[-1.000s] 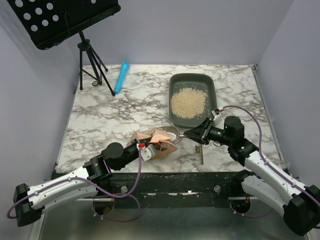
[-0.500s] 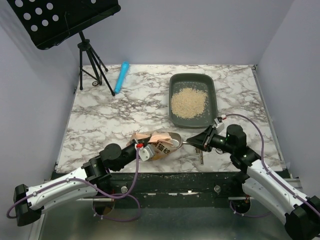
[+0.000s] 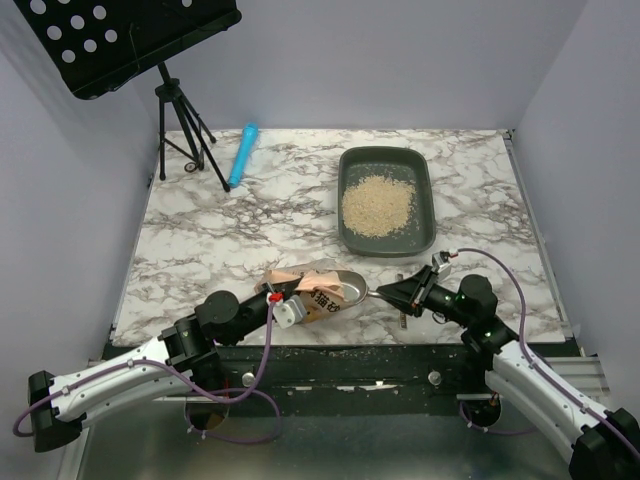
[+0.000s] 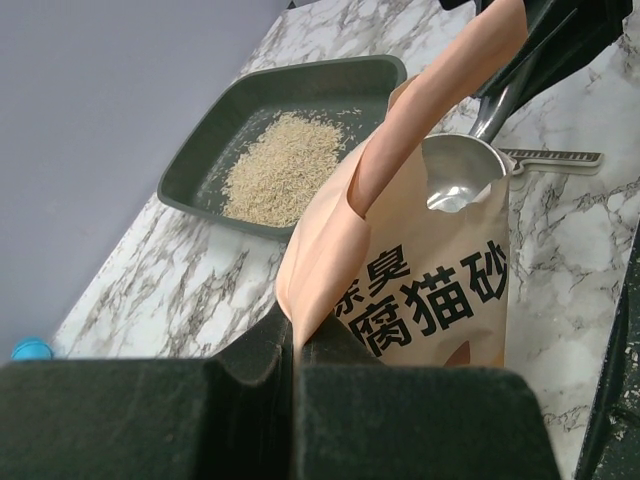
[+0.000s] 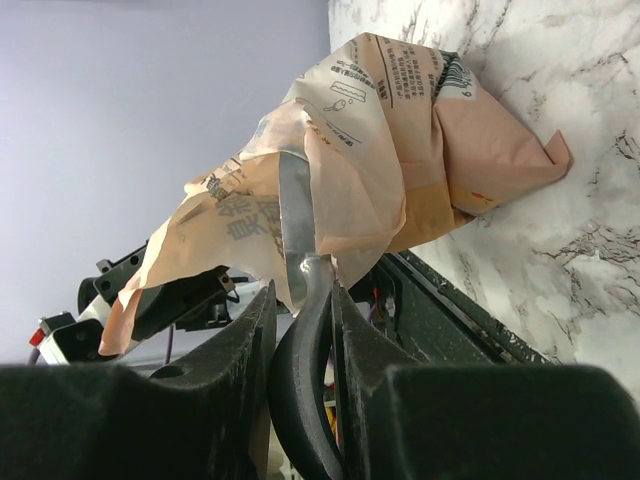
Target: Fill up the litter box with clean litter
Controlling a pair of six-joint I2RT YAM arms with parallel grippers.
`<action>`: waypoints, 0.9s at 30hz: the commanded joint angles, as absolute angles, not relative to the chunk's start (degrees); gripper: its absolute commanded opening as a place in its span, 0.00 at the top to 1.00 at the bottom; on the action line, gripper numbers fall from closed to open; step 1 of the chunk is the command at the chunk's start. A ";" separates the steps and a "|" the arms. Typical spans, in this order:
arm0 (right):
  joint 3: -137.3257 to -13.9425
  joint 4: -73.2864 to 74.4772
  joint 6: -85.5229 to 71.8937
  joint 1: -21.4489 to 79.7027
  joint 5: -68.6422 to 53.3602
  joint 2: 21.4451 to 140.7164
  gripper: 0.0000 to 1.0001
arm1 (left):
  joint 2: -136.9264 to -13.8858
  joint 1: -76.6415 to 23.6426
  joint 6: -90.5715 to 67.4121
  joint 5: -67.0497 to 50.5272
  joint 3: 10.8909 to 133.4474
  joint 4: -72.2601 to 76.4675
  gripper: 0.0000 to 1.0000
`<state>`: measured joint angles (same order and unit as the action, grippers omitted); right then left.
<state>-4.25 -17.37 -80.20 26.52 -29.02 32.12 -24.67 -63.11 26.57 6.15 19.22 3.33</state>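
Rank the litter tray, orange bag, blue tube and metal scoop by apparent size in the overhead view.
1. litter box
2. orange bag
3. blue tube and metal scoop: unsure. The tube is long but thin, and the scoop is partly hidden by the bag.

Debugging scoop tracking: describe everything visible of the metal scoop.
The scoop is shiny silver metal, a rounded bowl on a handle. The bowl faces up, looks empty and sits in the open mouth of the orange bag, touching its edge. The right gripper is shut on the handle. It is clear of the litter box.
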 commanded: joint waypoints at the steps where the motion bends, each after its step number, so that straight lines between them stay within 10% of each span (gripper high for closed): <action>1: -2.63 -16.53 -82.53 26.10 -25.05 28.93 1.00 | -24.52 -63.02 27.42 5.89 20.57 7.91 1.00; 27: -23.29 4.57 -71.98 26.10 -21.71 29.53 1.00 | -27.16 -63.54 25.58 6.15 21.45 8.09 1.00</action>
<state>-19.31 4.93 -73.47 26.57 -25.41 30.11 -27.59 -63.09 26.39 6.48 19.31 6.11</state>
